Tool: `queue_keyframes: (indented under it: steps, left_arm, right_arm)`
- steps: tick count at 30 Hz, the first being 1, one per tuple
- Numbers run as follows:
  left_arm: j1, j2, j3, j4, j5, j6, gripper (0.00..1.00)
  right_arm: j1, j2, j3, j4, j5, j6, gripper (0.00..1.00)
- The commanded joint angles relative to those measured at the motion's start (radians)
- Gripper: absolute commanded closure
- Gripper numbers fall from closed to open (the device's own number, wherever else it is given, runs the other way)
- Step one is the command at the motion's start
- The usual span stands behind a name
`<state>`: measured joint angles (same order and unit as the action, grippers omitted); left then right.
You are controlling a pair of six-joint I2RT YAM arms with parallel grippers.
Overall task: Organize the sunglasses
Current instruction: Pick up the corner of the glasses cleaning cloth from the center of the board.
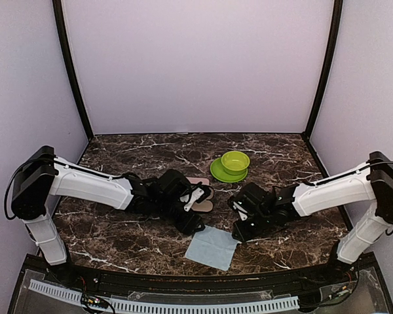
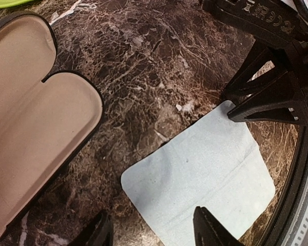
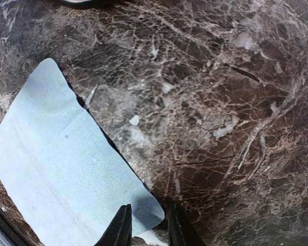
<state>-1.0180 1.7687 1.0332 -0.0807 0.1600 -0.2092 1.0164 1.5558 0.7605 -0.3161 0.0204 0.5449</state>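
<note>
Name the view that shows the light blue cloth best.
Left wrist: the cloth lies large and almost whole there. The top external view shows it whole but small; the right wrist view cuts part of it off.

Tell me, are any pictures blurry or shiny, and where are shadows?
Top external view: soft even light, the green bowl bright. Left wrist view: sharp blue cloth and open case. Right wrist view: pale shine on the marble table, dark shadow on the cloth's corner.
</note>
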Motion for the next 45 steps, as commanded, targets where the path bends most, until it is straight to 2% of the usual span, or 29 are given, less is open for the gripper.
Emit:
queue_keyframes:
  steps: [1,7,15,22,37,45]
  left_arm:
    - [0.007,-0.002,0.016,-0.020,0.000,0.014,0.44]
    - [0.013,-0.002,0.015,-0.021,-0.006,0.019,0.44]
    - [0.015,0.006,0.020,-0.010,0.001,0.022,0.43]
    - [0.021,0.059,0.047,0.015,0.088,0.040,0.46]
    - [0.041,0.169,0.148,-0.013,0.102,0.079,0.60]
    - [0.040,0.192,0.157,-0.056,0.050,0.123,0.64]
  right_arm:
    - [0.031,0.030,0.045,-0.042,0.052,0.006,0.76]
    - [0.069,0.092,0.070,-0.085,0.107,0.017,0.85]
    - [0.071,0.077,0.066,-0.085,0.115,0.017,0.92]
    - [0.070,0.048,0.048,-0.045,0.087,0.001,1.00]
    - [0.057,0.045,0.039,-0.026,0.078,-0.028,1.00]
    - [0.053,0.044,0.035,-0.017,0.072,-0.031,1.00]
